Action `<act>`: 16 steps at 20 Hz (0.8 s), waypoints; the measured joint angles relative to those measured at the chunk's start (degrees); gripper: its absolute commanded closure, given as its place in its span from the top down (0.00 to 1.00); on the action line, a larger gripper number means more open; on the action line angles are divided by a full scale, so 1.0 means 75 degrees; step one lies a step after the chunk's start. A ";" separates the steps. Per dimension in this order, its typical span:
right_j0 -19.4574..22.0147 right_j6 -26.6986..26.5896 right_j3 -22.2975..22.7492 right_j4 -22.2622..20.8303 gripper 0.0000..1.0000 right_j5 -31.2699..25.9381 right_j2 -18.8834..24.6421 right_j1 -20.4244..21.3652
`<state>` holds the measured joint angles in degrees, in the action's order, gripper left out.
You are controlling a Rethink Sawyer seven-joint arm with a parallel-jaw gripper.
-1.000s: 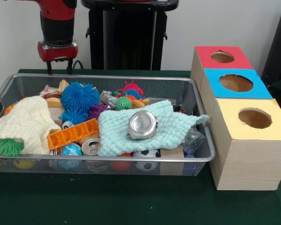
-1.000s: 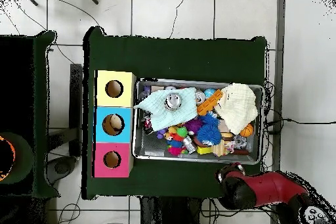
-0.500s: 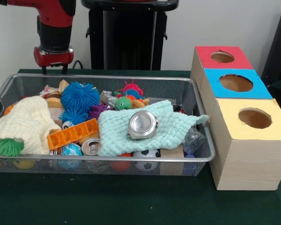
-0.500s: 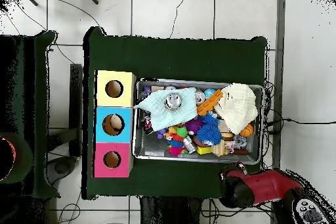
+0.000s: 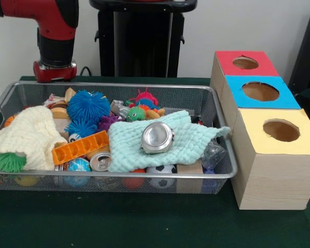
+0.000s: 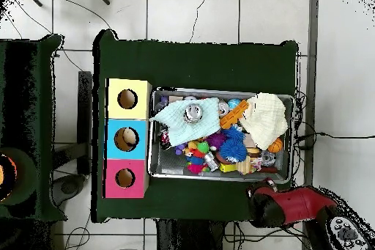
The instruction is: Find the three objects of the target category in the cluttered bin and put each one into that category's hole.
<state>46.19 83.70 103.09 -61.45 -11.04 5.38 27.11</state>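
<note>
The wire mesh bin (image 5: 119, 84) stands on the green table, full of clutter; it also shows in the overhead view (image 6: 223, 177). A mint knitted cloth (image 5: 160, 147) lies in it with a round silver tin (image 5: 157, 137) on top. The round hole (image 5: 281, 130) in the pale yellow top of the wood-grain box is at the right, and shows in the overhead view (image 6: 127, 99). My gripper (image 5: 54, 72) hangs behind the bin's far left corner, outside the bin, holding nothing that I can see. In the overhead view the gripper (image 6: 264, 196) is just below the bin.
In the bin: a cream knitted cloth (image 5: 23, 137), blue spiky balls (image 5: 88, 106), an orange ridged block (image 5: 80, 147), a drink can (image 5: 100, 161), a soccer ball (image 5: 161, 170). A blue-topped box (image 5: 260, 91) and a red-topped box (image 5: 245, 63) stand behind the yellow one.
The arm has come down behind the bin's far left corner. Nothing in the bin has moved.
</note>
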 measured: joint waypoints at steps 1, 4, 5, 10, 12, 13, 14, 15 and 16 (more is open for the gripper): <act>-0.0012 0.0000 -0.0029 -0.0003 1.00 0.0060 -0.0069 0.0009; -0.0013 0.0000 -0.0097 -0.0002 1.00 0.0148 -0.0160 -0.0026; -0.0013 0.0000 -0.0116 -0.0003 1.00 0.0167 -0.0187 -0.0030; -0.0035 0.0000 -0.0239 -0.0002 1.00 0.0190 -0.0315 -0.0070; -0.0055 0.0000 -0.0277 -0.0002 1.00 0.0206 -0.0366 -0.0083; -0.0056 0.0000 -0.0282 -0.0002 1.00 0.0206 -0.0371 -0.0084; -0.0057 0.0000 -0.0286 -0.0003 1.00 0.0206 -0.0376 -0.0085; -0.0056 0.0000 -0.0285 0.0000 1.00 0.0206 -0.0375 -0.0084; -0.0051 0.0000 -0.0283 0.0009 1.00 0.0206 -0.0374 -0.0081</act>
<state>45.80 83.70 100.97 -61.37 -9.50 2.57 26.51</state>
